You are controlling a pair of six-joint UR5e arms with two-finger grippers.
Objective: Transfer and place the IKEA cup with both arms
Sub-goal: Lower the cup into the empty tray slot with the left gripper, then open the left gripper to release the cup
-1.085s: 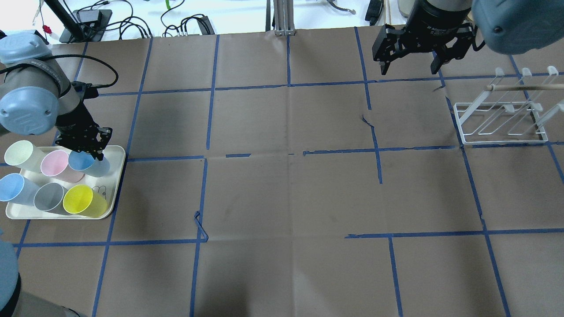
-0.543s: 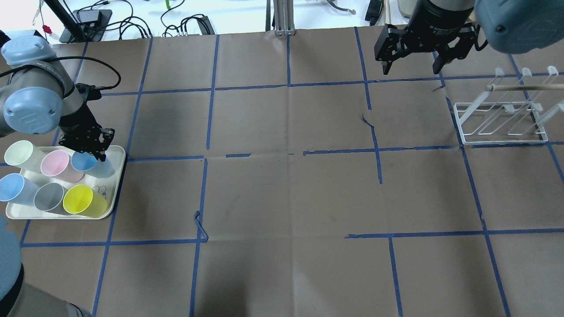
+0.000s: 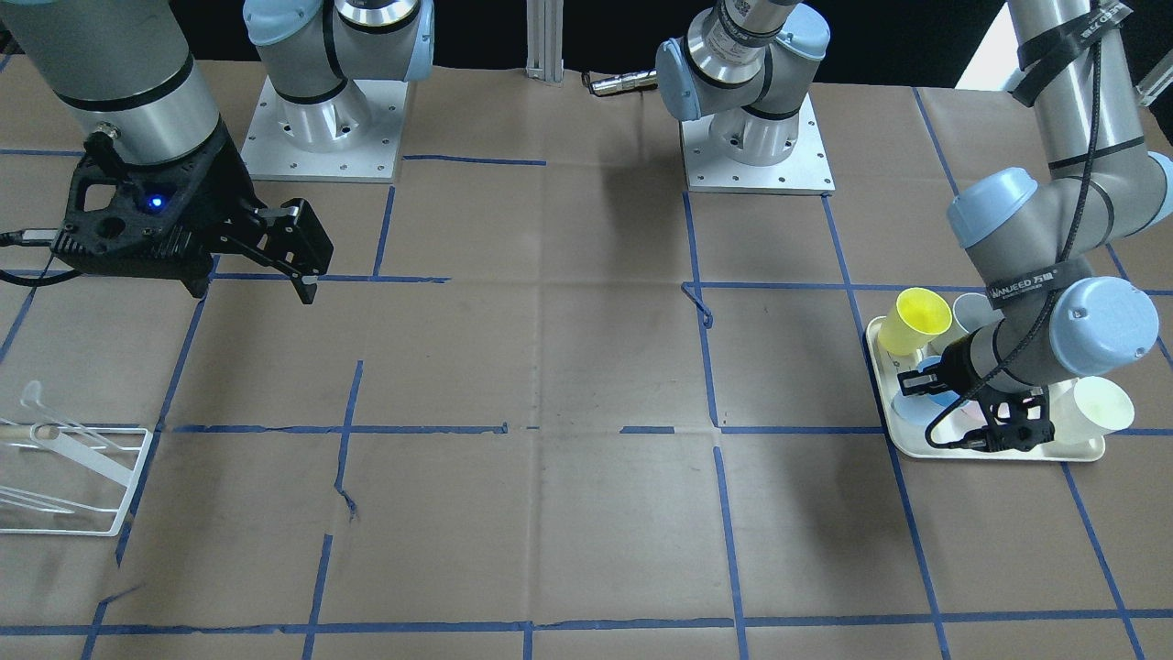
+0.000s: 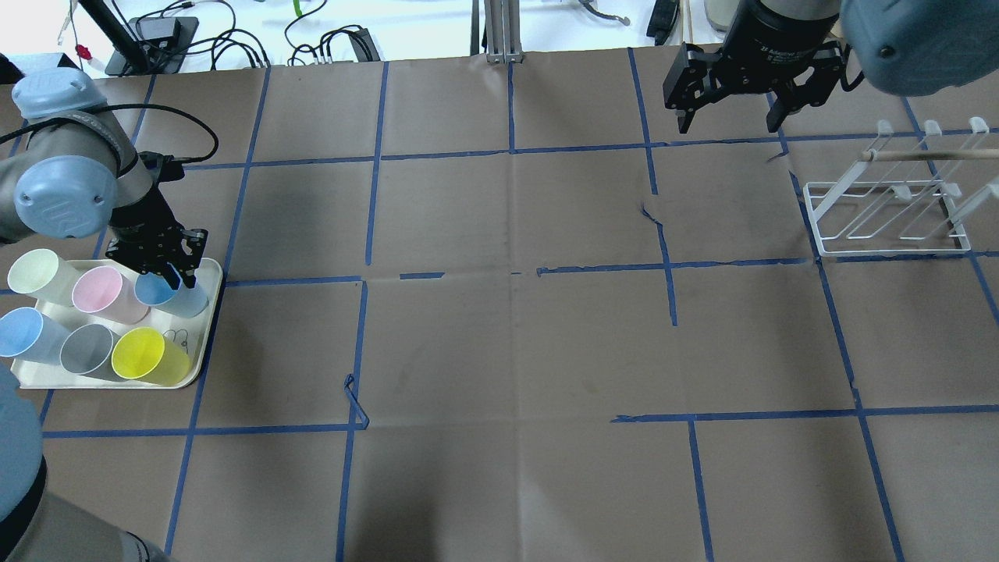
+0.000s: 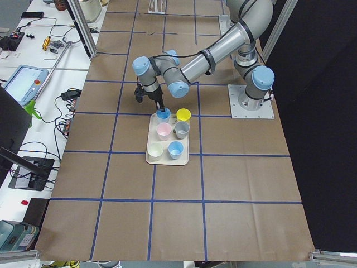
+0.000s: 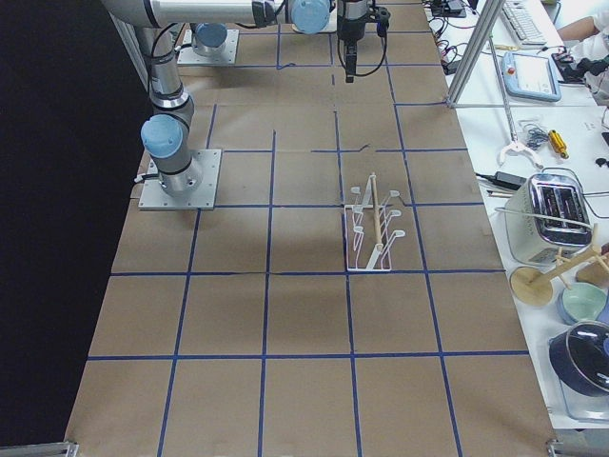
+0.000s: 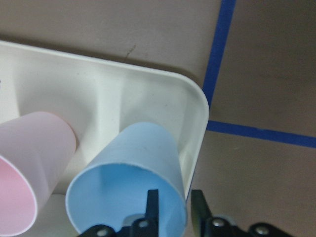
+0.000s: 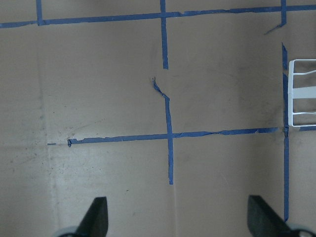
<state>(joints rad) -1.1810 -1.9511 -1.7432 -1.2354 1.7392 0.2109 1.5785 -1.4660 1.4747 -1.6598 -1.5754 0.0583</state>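
Note:
The IKEA cup [image 4: 175, 295] is a pale blue tumbler at the tray's far right corner, next to the pink cup [image 4: 97, 289]. My left gripper [image 4: 168, 273] is opening at its rim. In the left wrist view one finger [image 7: 152, 203] is inside the cup [image 7: 133, 163] and the other is outside the wall. The cup leans slightly to the right. A twin blue cup [image 4: 19, 332] stands at the tray's near left. My right gripper [image 4: 727, 123] is open and empty, high over the far right of the table.
The cream tray [image 4: 199, 343] also holds grey [image 4: 86, 349], yellow [image 4: 140, 353] and pale green [image 4: 35, 271] cups. A white wire rack [image 4: 890, 226] stands at the right. Blue tape lines cross the brown paper.
My left gripper has shifted a little to the right, and the blue cup's rim has moved with it. My right gripper has barely moved.

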